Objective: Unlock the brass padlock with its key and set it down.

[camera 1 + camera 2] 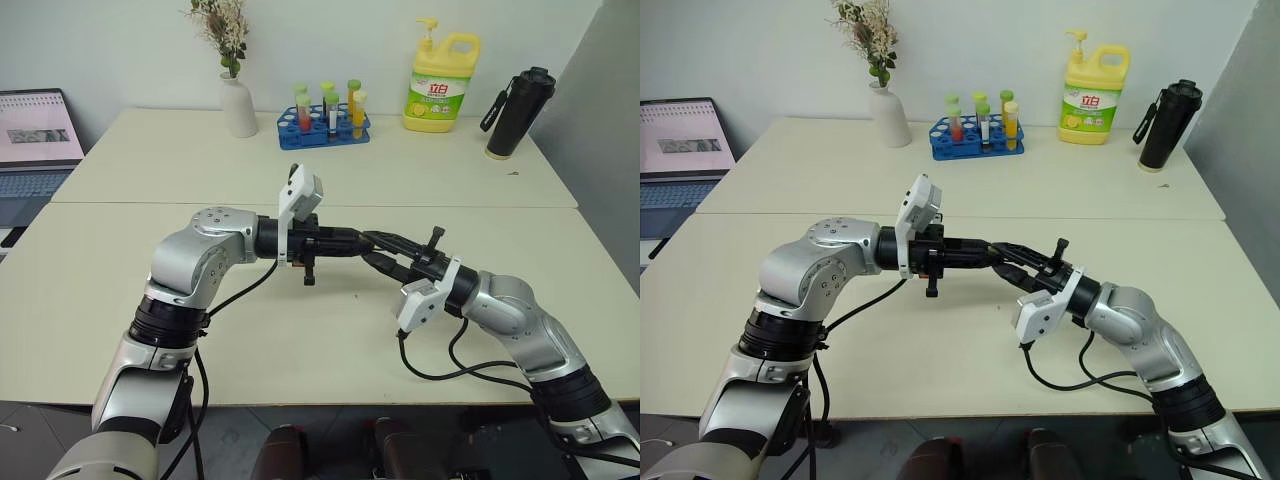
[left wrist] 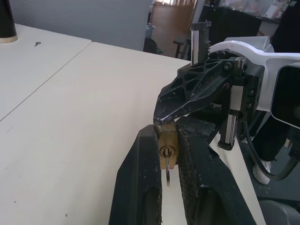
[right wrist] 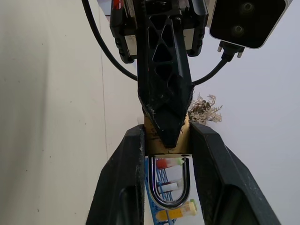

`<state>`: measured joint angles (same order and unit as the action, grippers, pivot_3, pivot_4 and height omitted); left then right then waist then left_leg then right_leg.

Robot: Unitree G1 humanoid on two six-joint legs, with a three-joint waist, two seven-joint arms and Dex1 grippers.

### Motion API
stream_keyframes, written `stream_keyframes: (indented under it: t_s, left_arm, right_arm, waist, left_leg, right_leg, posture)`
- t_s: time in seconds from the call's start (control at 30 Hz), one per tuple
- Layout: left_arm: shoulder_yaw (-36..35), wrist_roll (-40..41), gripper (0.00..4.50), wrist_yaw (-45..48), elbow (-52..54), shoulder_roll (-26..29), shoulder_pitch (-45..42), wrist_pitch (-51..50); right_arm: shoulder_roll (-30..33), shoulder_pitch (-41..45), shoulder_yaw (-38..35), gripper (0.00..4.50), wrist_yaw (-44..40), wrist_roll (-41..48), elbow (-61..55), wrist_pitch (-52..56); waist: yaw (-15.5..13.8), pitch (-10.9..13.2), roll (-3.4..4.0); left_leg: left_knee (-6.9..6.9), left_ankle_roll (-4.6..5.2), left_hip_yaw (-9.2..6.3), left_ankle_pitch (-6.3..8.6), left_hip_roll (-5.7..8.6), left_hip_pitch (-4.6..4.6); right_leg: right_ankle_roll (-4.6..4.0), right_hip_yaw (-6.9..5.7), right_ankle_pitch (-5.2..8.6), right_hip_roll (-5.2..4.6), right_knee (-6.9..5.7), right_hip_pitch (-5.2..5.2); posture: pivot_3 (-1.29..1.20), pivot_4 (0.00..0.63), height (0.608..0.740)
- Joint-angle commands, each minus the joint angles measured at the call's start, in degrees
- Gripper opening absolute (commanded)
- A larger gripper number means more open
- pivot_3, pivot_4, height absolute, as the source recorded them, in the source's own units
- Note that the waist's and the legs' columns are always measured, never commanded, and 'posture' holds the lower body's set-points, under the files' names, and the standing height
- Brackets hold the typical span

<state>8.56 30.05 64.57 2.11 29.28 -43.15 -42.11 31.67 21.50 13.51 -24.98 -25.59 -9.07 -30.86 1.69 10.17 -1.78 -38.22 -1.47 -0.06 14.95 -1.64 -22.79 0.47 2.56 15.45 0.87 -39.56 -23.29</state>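
While both arms meet above the pale wooden table [image 1: 120,300], I see nothing on the surface under them; the white vase [image 1: 238,105], blue test-tube rack [image 1: 322,128], yellow soap bottle [image 1: 442,82] and black flask [image 1: 518,112] stand well apart at the far edge. The tiny golden brass padlock [image 2: 168,145] sits clamped between my left gripper [image 2: 168,154] fingers, keyhole and inserted key [image 2: 168,173] facing its wrist camera. My right gripper [image 3: 166,150] flanks the same body; whether it squeezes, I cannot tell. Its wrist view alone shows the silvery shackle [image 3: 169,185], long axis running along those fingers.
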Motion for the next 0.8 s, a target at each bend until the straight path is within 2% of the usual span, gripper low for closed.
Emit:
stream_keyframes:
  t_s: [0.03,0.13,0.33,0.47,0.57,0.6,0.8]
  left_arm:
    - [-0.5,0.1,0.17,0.2,0.2,-0.1,-0.2,1.1]
    - [-0.7,0.1,0.17,0.1,-0.4,-0.2,-0.5,1.4]
    - [-1.3,0.1,0.17,0.3,-2.3,-0.3,-1.3,2.1]
    - [-1.0,0.0,0.17,0.8,-3.3,-0.3,-1.5,2.7]
    - [-0.5,0.4,0.17,2.1,-3.3,-0.3,-1.7,2.7]
    - [-0.3,0.4,0.17,2.5,-3.3,-0.3,-1.8,2.9]
    - [0.1,0.2,0.17,4.1,-1.9,0.3,-1.3,3.1]
  right_arm:
    - [2.0,-0.3,-2.7,2.62,-0.9,0.9,-2.3,1.7]
    - [3.5,-1.4,-3.4,2.65,-1.5,1.4,-2.6,2.2]
    - [8.8,-6.9,-6.4,2.65,-4.6,8.2,-4.3,1.2]
    - [10.3,-8.2,-5.9,1.3,-8.7,16.0,-6.9,-0.2]
    - [9.3,-7.1,-4.8,0.23,-11.4,21.3,-7.9,3.0]
    - [8.9,-6.6,-4.6,0.0,-12.0,22.3,-8.0,3.8]
    - [7.7,-4.4,-4.5,0.0,-14.0,23.6,-7.7,6.2]
  waist:
    - [0.0,0.0,0.0]
    - [0.0,0.0,0.0]
    - [-0.1,0.0,0.0]
    - [0.2,0.0,0.0]
    - [0.1,0.0,0.0]
    - [0.1,0.0,0.0]
    - [0.0,0.0,0.0]
  left_leg:
    - [0.0,0.0,0.0,0.0,0.0,0.0]
    - [0.0,0.0,0.0,0.0,0.01,-0.01]
    - [0.01,0.0,0.02,0.0,0.02,-0.04]
    - [0.03,0.01,0.01,0.0,0.0,0.01]
    - [0.03,0.01,0.01,0.0,0.0,0.02]
    - [0.03,0.01,0.01,0.0,0.0,0.02]
    - [0.01,0.01,0.0,0.0,0.0,0.0]
  right_leg:
    - [0.0,0.0,0.0,0.0,0.0,0.0]
    - [0.0,-0.01,0.0,0.0,0.01,0.0]
    - [0.0,-0.01,0.0,-0.01,0.06,0.0]
    - [0.0,0.01,0.0,0.02,0.02,0.0]
    - [0.01,0.0,0.01,0.05,0.02,0.0]
    - [0.01,0.0,0.01,0.05,0.02,0.0]
    - [0.01,-0.01,0.0,0.03,0.03,0.0]
  posture:
    - [0.0,0.15,0.74]
    - [0.0,0.15,0.74]
    - [0.0,0.15,0.74]
    - [0.0,0.15,0.74]
    - [0.0,0.15,0.74]
    - [0.0,0.15,0.74]
    - [0.0,0.15,0.74]
